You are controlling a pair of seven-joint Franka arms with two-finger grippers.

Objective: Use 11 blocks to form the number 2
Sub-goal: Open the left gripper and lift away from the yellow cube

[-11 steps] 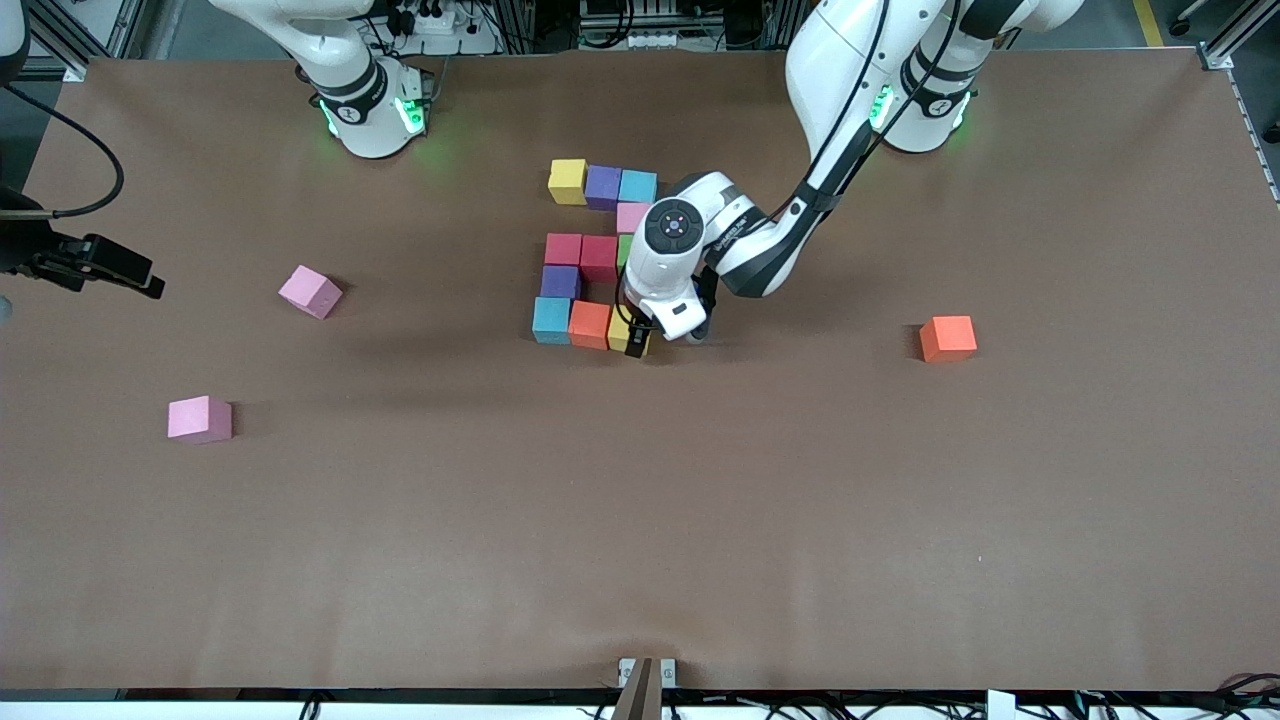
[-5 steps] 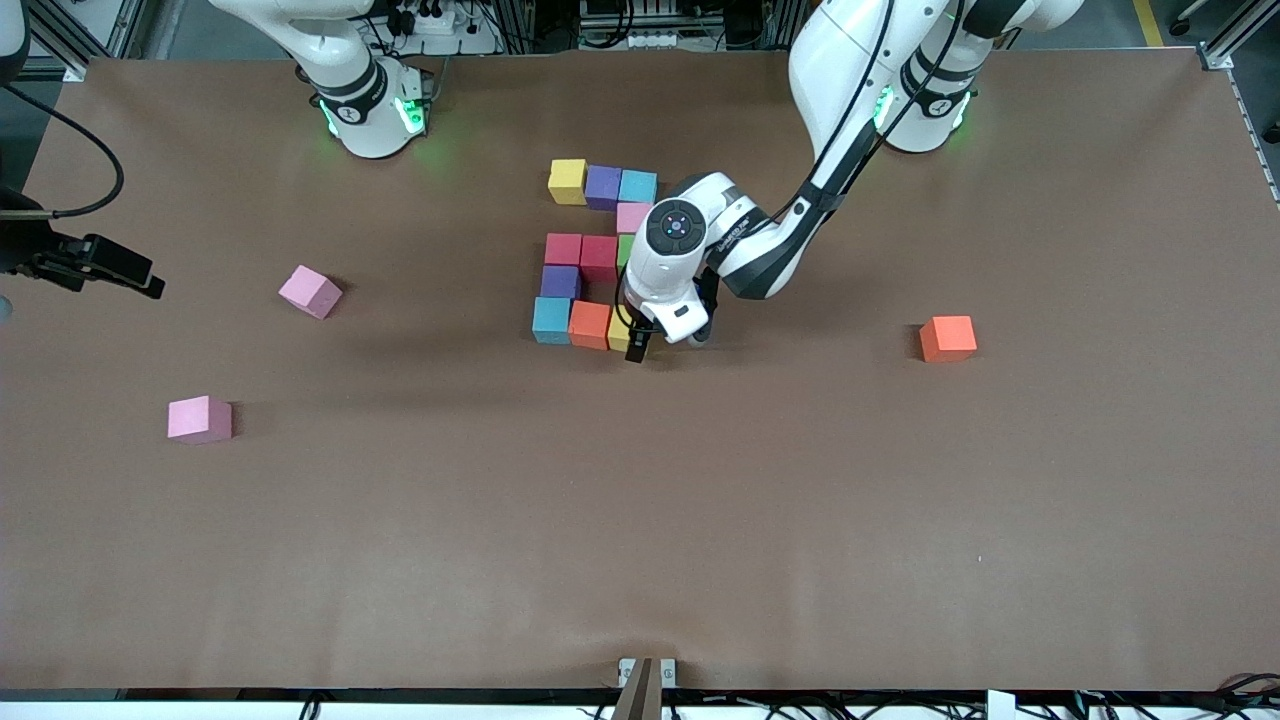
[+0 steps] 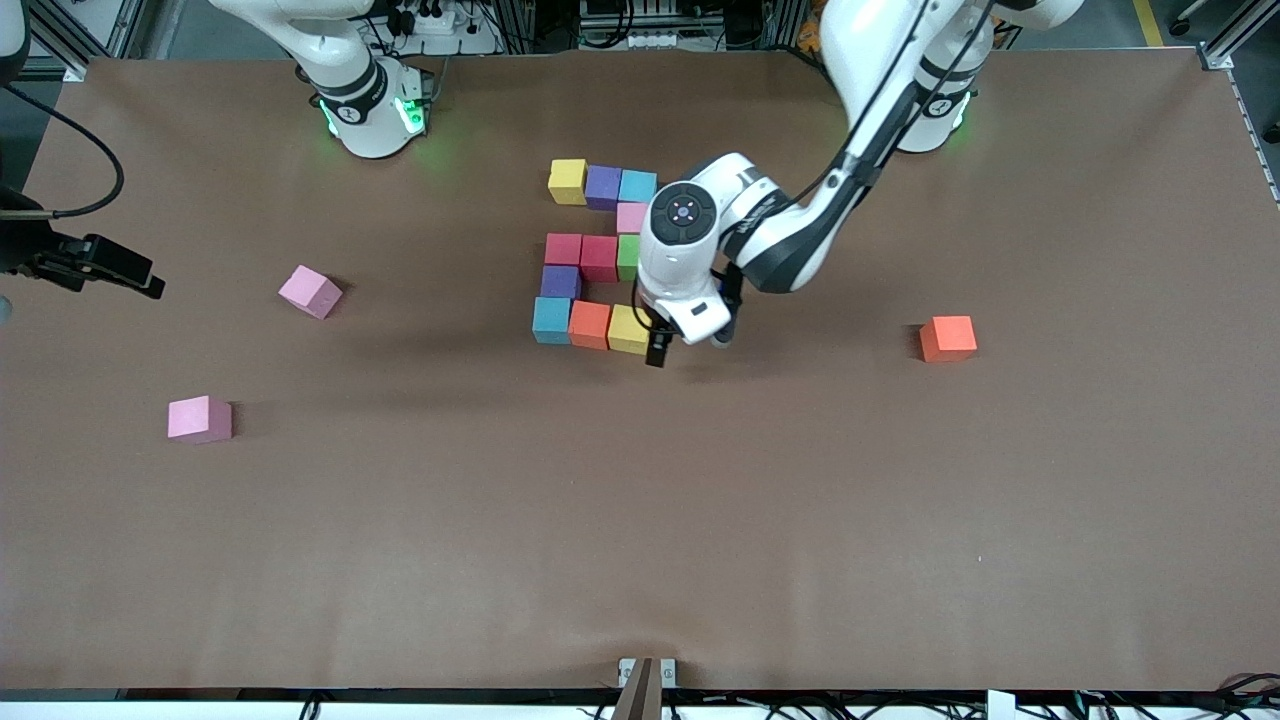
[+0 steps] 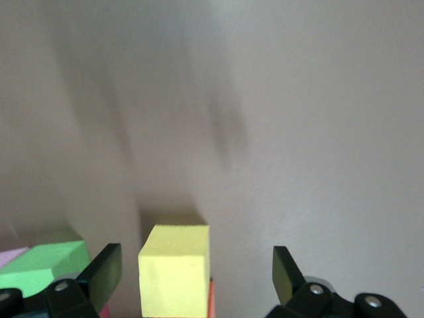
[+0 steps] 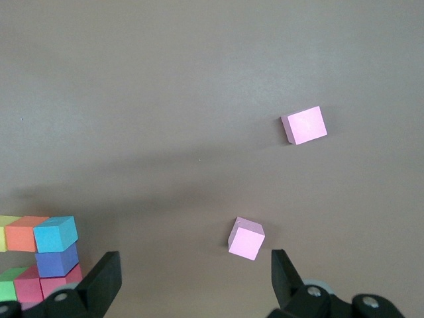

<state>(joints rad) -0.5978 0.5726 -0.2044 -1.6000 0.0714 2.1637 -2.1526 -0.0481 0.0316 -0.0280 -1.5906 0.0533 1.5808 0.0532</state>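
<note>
Pink spare blocks (image 3: pixel 310 292) sat toward the right arm's end; right gripper (image 5: pixel 192 278) waited there, spread. I saw the number 2 (image 3: pixel 598 255) mid-table, its yellow block (image 3: pixel 628 329) placed, left gripper (image 3: pixel 690 335) above, fingers apart.

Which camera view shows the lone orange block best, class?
The front view: the lone orange block sits unobstructed on the table, toward the left arm's end. Neither wrist view shows it; the right wrist view catches only the orange block in the number 2.
</note>
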